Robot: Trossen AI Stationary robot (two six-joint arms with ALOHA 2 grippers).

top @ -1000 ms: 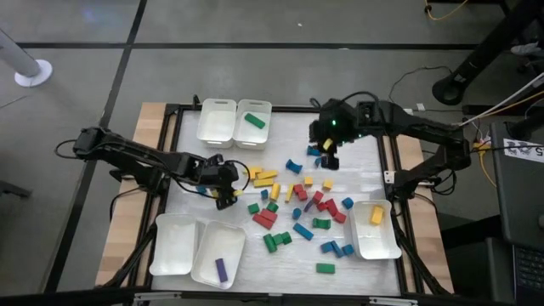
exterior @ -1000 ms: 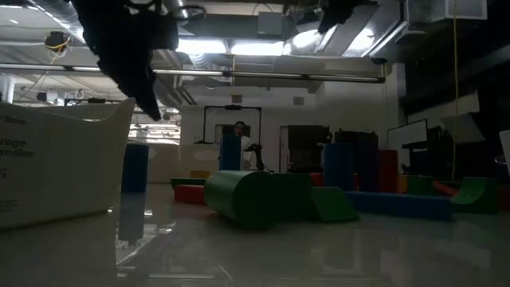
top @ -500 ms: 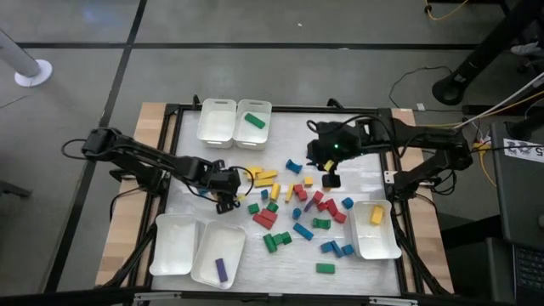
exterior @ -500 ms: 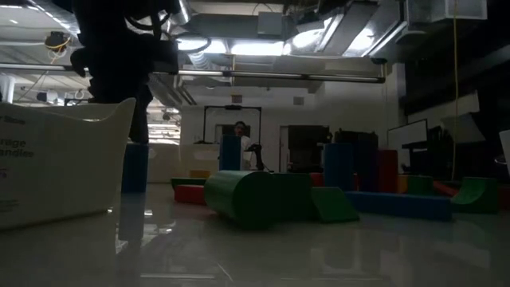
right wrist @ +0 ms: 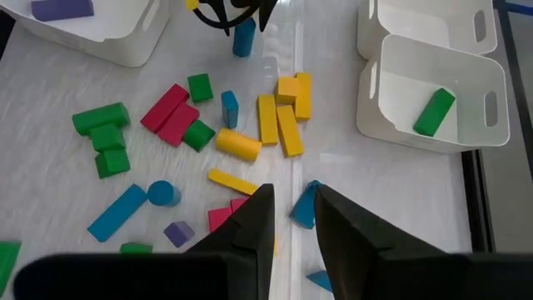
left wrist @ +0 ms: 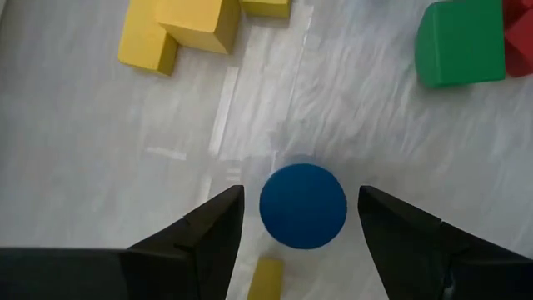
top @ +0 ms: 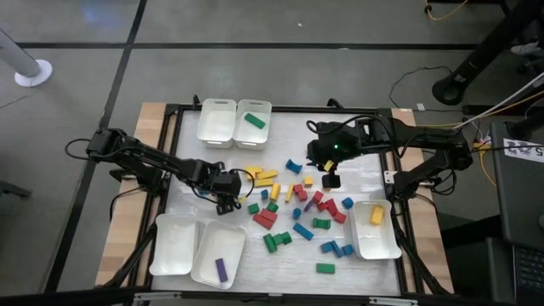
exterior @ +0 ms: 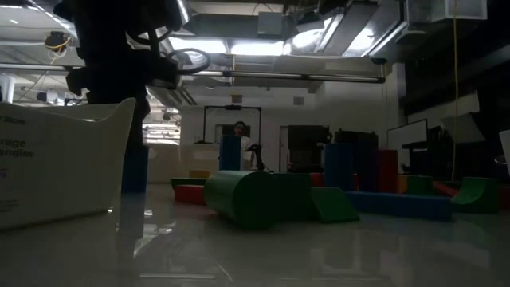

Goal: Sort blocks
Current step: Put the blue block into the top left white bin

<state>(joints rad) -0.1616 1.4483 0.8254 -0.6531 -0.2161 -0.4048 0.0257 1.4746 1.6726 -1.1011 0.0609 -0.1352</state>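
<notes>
Many small coloured blocks (top: 293, 204) lie scattered over the middle of the white table. One of them, a blue cylinder (left wrist: 303, 206), stands on end at the left of the pile. My left gripper (left wrist: 300, 229) is open and points down over it, one finger on each side, with a gap showing on both sides. The right wrist view shows the same gripper (right wrist: 231, 15) above the cylinder (right wrist: 243, 38). My right gripper (top: 331, 179) hangs high over the far right of the pile, its fingers (right wrist: 256, 227) close together with nothing between them.
Two white trays stand at the far edge: one (top: 217, 121) bare, one (top: 253, 127) with a green block. Two more sit near left: one (top: 174, 245) bare, one (top: 219, 248) holding a purple block. A tray at near right (top: 374, 234) holds a yellow block. Yellow blocks (left wrist: 187, 29) lie just to the right of the cylinder.
My left gripper has sunk toward the table and shifted a little toward the near edge, over the blue cylinder, staying open. My right gripper swung from the far side toward the near edge over the pile, then stopped. No block has moved.
</notes>
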